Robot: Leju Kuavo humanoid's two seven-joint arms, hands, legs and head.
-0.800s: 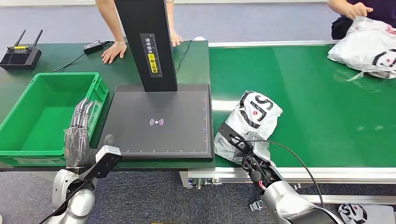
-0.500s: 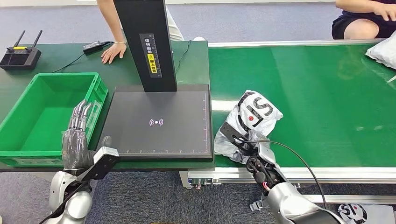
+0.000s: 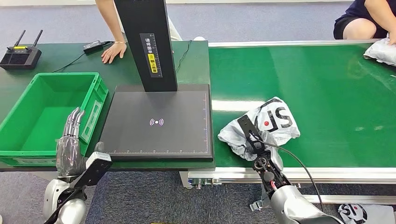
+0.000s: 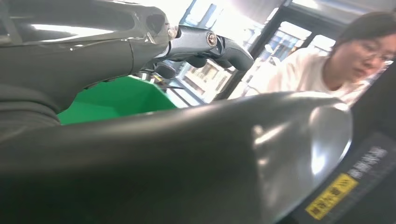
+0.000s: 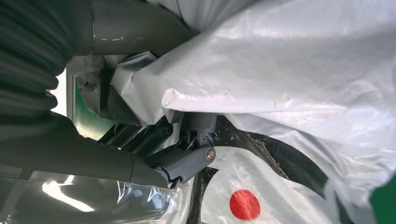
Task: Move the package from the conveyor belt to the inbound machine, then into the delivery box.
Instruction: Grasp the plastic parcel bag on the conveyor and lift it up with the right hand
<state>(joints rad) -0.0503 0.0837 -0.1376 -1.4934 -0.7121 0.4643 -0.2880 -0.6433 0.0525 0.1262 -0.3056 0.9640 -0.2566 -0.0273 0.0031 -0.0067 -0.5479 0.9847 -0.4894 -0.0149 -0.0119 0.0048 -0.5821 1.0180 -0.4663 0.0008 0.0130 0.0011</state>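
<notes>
Silver arms end in a grey left hand (image 3: 70, 148) and a dark right hand (image 3: 254, 144) trailing a black cable (image 3: 299, 163).

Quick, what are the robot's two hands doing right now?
Left hand: open, holding nothing, beside the green bin.
Right hand: gripping the white package on the conveyor belt.

Green conveyor belt (image 3: 327, 93) carries white package (image 3: 268, 123), right hand (image 3: 254, 142) gripping its near edge; second package (image 3: 380, 50) far beyond hand. Dark table (image 3: 56, 60) carries green bin (image 3: 28, 135) just beyond left hand (image 3: 70, 144), scanner base (image 3: 159, 121) beside, router (image 3: 18, 53) far corner.
</notes>
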